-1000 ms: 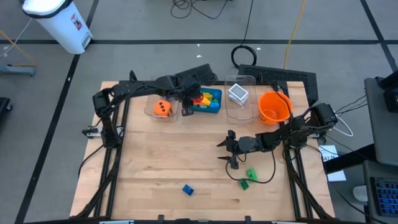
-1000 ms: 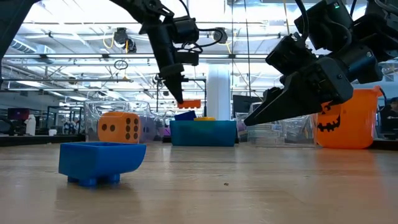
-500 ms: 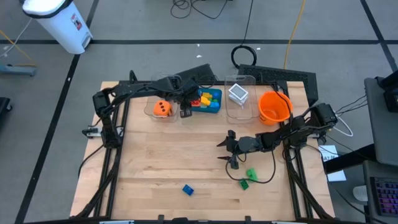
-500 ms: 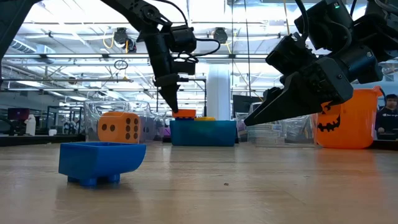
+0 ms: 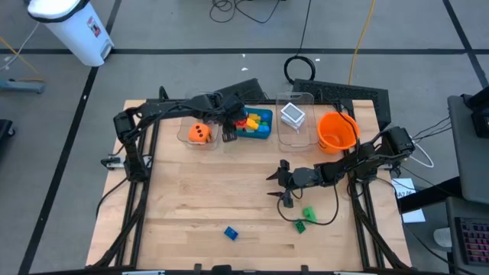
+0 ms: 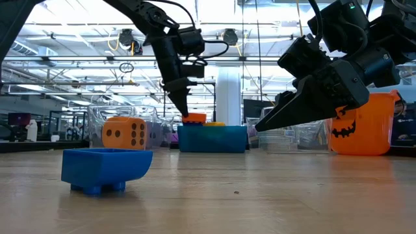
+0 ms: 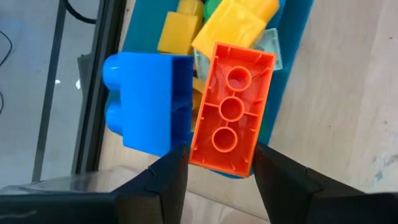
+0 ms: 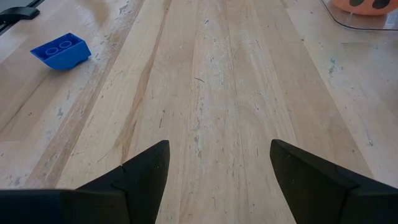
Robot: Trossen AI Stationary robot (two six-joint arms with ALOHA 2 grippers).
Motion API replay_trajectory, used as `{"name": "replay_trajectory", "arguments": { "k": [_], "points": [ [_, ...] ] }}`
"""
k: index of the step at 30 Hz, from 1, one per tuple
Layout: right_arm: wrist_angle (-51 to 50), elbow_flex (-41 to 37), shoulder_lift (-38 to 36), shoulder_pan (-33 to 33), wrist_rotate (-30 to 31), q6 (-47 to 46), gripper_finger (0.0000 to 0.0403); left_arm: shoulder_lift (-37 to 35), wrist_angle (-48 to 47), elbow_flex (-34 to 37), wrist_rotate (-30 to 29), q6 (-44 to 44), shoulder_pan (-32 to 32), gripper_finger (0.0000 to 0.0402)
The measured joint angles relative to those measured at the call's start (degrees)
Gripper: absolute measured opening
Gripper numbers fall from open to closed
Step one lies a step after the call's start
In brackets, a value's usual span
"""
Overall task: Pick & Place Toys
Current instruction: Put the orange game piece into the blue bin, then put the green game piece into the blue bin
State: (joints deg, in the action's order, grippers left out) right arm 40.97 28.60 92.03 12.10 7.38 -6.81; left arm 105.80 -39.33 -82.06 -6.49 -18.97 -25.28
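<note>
L hand [image 7: 214,177] apart over orange brick [image 7: 231,109] – R hand [image 8: 217,171] apart, nothing held.

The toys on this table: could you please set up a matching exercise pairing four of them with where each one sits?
Things:
1. orange brick
2. orange die
3. blue brick
4. green brick

Places:
A. alone on the bare wood near the table's front edge
B. in a clear bin left of the teal tray
C. between the left gripper fingers, over the teal tray
D. on the wood just beside the right gripper

Pairs: 1-C, 2-B, 3-A, 4-D
</note>
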Motion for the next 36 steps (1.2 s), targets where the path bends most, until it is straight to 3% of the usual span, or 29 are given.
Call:
{"name": "replay_trajectory", "arguments": {
  "k": [8, 19, 25, 31, 36],
  "points": [
    [0.0, 0.0, 0.0, 0.0, 0.0, 0.0, 0.027, 0.0, 0.1, 0.0, 0.9, 0.1, 0.0, 0.0183],
    [0.0, 0.0, 0.0, 0.0, 0.0, 0.0, 0.027, 0.0, 0.1, 0.0, 0.9, 0.7, 0.0, 0.0236],
    [0.0, 0.0, 0.0, 0.0, 0.0, 0.0, 0.027, -0.1, 0.5, 0.0, 0.9, 0.2, 0.0, 0.0234],
    [-0.1, 0.0, 0.0, 0.0, 0.0, 0.0, 0.027, -3.5, -1.6, 0.0, 0.5, 0.1, 0.3, 0.0228],
    [-0.1, -0.1, 0.0, 0.0, 0.0, 0.0, 0.027, -10.2, -4.1, -0.1, 0.5, 2.4, 0.7, 0.023]
  ]
}}
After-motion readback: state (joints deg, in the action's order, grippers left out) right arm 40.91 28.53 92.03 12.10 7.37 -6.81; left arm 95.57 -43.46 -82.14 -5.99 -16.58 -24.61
